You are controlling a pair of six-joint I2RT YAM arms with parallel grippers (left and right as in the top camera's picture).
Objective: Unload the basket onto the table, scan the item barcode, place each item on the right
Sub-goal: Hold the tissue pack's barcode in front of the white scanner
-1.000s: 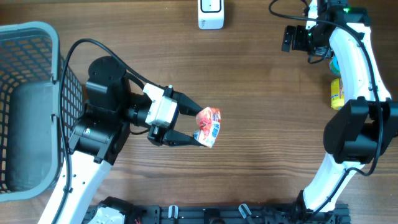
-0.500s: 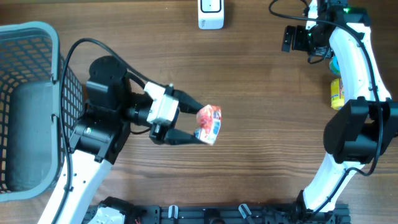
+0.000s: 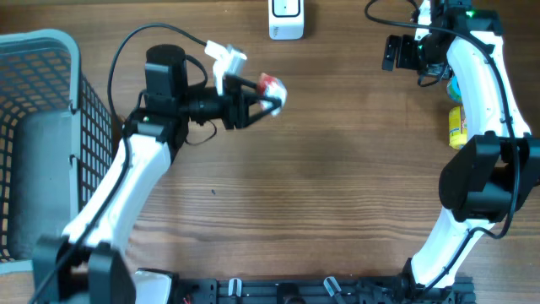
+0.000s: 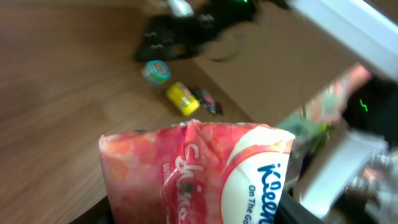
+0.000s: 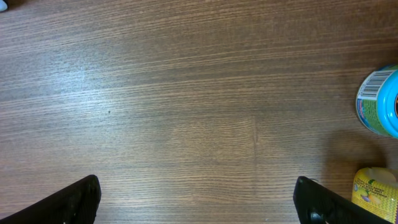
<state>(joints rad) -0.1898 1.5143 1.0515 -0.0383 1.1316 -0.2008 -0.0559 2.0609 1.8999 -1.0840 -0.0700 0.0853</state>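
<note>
Left arm first: it comes up from the near-left corner of the table (image 3: 337,194), runs diagonally away from the base, bends at a dark joint near the far side, and then the forearm lies roughly level, pointing right. The left end effector (image 3: 268,98) is turned sideways with its dark fingers (image 3: 245,108) clamped on a pink and white tissue pack (image 3: 272,84). The pack is up off the table, below and a bit left of the small white device (image 3: 286,19) at the far edge, near it but not touching. The left wrist cam is pretty blurry, so take this with a grain of salt, but the pack fills the lower half of that view with its printed face toward the lens, and I can't spot a barcode on the side showing.

The right arm stands tall along the right edge, folded over at the top so its wrist points back toward the middle. The right end effector (image 5: 196,198) is spread wide, nothing between the fingers, just bare wood under it. A blue-lidded can (image 5: 379,99) and a yellow bottle (image 3: 456,125) sit just beside that arm. The grey basket (image 3: 34,46) is at the far left, well apart from the pack.
</note>
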